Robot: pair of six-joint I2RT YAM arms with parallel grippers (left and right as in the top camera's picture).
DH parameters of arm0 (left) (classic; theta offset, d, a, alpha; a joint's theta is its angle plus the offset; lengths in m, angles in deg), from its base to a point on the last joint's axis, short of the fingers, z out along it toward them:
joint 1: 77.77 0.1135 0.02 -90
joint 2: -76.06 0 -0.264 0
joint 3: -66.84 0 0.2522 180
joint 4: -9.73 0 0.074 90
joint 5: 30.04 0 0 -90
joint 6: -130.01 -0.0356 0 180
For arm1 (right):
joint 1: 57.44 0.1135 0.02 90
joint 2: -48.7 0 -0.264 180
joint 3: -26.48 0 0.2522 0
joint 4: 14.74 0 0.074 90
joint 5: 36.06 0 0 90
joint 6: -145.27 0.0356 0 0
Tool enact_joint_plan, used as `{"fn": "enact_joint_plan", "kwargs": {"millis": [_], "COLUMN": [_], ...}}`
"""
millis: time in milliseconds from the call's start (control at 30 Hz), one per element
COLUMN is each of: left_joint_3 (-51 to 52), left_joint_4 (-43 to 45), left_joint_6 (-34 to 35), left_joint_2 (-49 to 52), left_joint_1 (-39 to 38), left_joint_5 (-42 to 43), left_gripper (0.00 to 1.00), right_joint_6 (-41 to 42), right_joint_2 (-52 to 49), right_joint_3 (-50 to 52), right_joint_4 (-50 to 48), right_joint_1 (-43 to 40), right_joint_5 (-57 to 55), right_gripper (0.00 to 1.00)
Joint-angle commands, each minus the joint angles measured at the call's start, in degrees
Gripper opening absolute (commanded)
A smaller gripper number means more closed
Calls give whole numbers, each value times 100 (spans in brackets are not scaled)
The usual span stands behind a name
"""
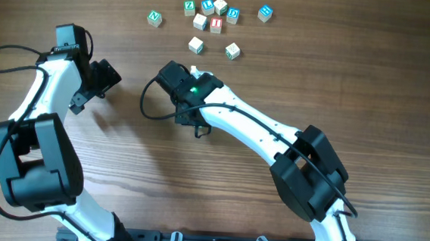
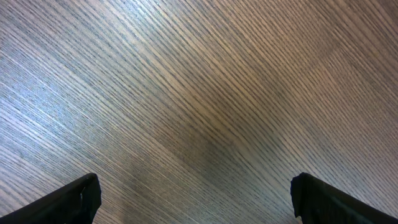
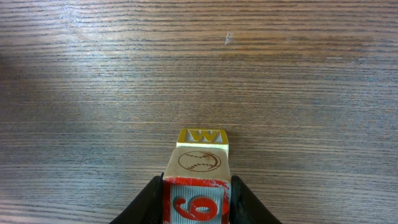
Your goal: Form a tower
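The right wrist view gives what the overhead cannot: the tower seen almost end-on, a one-cube-wide column running away from the camera. Its nearest face is red with a large figure that reads as 6 — or 9, depending on which way up. Beyond that comes a pale face with a line drawing of a baseball, then a yellow-framed face lettered W. The right pincer pinches the red-faced cube from both sides, its dark fingers tight against the wood. From this angle the column looks like two cubes, though I cannot be sure.

In the overhead view the tower sits almost wholly hidden under that pincer; only a pale corner shows. Beyond the tower, toward the far edge of the tabletop, lie the loose cubes. A green N and a green Z are legible, while the other letters are too small to read. To the left of the tower and well apart from it, the left pincer stands spread wide over bare wood grain.
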State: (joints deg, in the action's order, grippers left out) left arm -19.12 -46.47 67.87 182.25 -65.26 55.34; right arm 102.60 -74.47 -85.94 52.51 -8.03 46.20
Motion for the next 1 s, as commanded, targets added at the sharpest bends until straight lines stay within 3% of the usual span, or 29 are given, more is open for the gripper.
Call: {"fn": "enact_joint_plan", "kwargs": {"millis": [0,133,333,967], "left_joint_3": [-61,-61,-61,-61], "left_joint_4": [-2,-2,-2,-2], "left_joint_6": [-46,-46,-46,-46], "left_joint_2": [-109,-109,-109,-109], "left_joint_1": [42,42,42,42], "left_joint_5": [7,7,7,7], "left_gripper": [100,100,100,100], "right_joint_6": [87,85,87,-83], "right_joint_2": [-114,-114,-114,-114], "right_joint_3": [42,42,42,42], "right_joint_4": [4,-7,-20,-31], "right_joint_1": [-28,-28,-31,-35], "right_joint_5": [-17,-17,-42,-85], "right_gripper": [30,39,35,35]}}
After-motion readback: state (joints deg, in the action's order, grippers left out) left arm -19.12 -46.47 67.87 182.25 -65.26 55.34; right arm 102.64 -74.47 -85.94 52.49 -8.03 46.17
